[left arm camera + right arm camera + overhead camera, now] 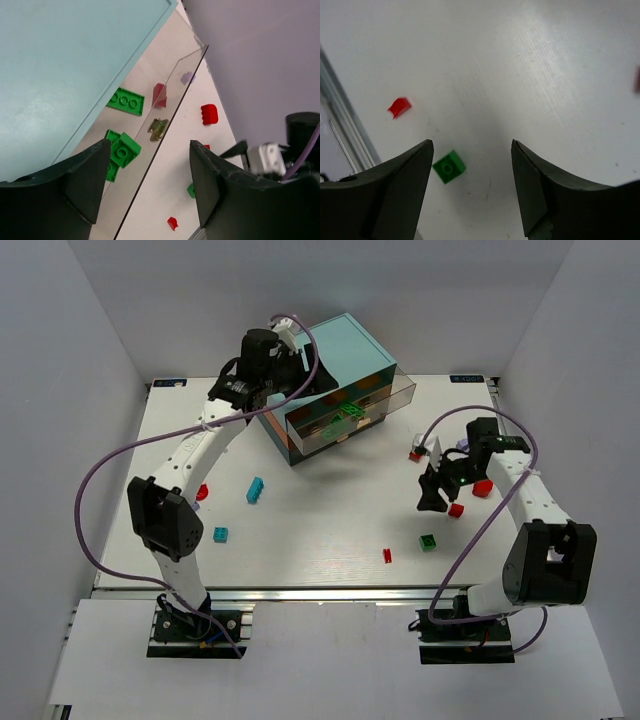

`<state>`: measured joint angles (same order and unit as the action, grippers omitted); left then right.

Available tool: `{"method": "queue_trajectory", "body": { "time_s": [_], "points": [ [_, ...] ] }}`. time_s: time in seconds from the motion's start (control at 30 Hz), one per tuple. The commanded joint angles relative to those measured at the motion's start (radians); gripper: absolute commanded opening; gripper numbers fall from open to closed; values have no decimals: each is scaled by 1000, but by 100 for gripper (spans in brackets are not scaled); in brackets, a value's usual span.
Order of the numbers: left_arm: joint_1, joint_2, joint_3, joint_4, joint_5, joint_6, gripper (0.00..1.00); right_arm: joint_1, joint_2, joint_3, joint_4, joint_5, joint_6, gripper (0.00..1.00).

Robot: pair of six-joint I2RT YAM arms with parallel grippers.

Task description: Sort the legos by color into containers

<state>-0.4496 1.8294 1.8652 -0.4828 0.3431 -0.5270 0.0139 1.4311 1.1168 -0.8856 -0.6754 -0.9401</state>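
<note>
The left arm's jaws stand wide apart and hold nothing. They hang over the chest (345,345) near the far edge of the worktop (310,525). Below them the clear drawer (340,425) is pulled out with green bricks (125,101) lying inside, one (123,148) just beside a fingertip. A cyan brick (255,490) lies on the worktop's left half. The right arm's jaws are also spread and empty, above the right half. A green brick (449,167) lies just beside one finger on the worktop, seen within the gap. A red brick (399,106) lies further off, toward the near edge.
</note>
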Motion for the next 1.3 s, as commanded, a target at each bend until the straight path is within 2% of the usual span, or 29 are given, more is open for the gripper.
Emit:
{"method": "queue_trajectory", "body": {
  "time_s": [0.0, 0.03, 0.07, 0.17, 0.23, 0.37, 0.6, 0.83, 0.93, 1.03, 1.07, 1.13, 1.17, 1.23, 1.27],
  "points": [
    [8, -34, 49, -25, -30, 21, 73, -2, 5, 15, -315, -44, -429, 69],
    [8, -47, 45, -25, -41, 22, 71, -2, 3, -3, -384, -18, -597, 68],
    [8, -62, 39, -28, -50, 24, 68, -2, -4, -26, -394, -3, -659, 68],
    [29, -154, -50, -22, -98, 28, 68, -3, -55, -133, -348, 69, -803, 70],
    [29, -243, -148, -28, -145, 35, 73, -2, -63, -189, -313, 102, -842, 72],
    [29, -416, -367, -57, -251, 15, 88, 0, -51, -254, -175, 149, -836, 74],
    [29, -628, -642, -80, -384, -70, 94, 8, -40, -321, 22, 188, -757, 76],
    [29, -774, -826, -140, -498, -116, 98, 31, 12, -347, 79, 214, -714, 74],
    [38, -786, -859, -151, -521, -137, 98, 43, 23, -362, 92, 215, -706, 69],
    [38, -786, -900, -139, -523, -160, 98, 49, 35, -370, 82, 214, -704, 61],
    [38, -785, -916, -135, -521, -171, 98, 49, 37, -371, 76, 211, -709, 55],
    [38, -785, -931, -131, -516, -183, 98, 52, 35, -368, 51, 200, -726, 49],
    [38, -782, -945, -126, -515, -185, 98, 54, 34, -365, 34, 189, -736, 41],
    [38, -785, -956, -129, -519, -188, 98, 55, 19, -356, 14, 174, -747, 33],
    [38, -783, -957, -132, -526, -191, 98, 55, 12, -345, -7, 154, -741, 24]
  ]
}}
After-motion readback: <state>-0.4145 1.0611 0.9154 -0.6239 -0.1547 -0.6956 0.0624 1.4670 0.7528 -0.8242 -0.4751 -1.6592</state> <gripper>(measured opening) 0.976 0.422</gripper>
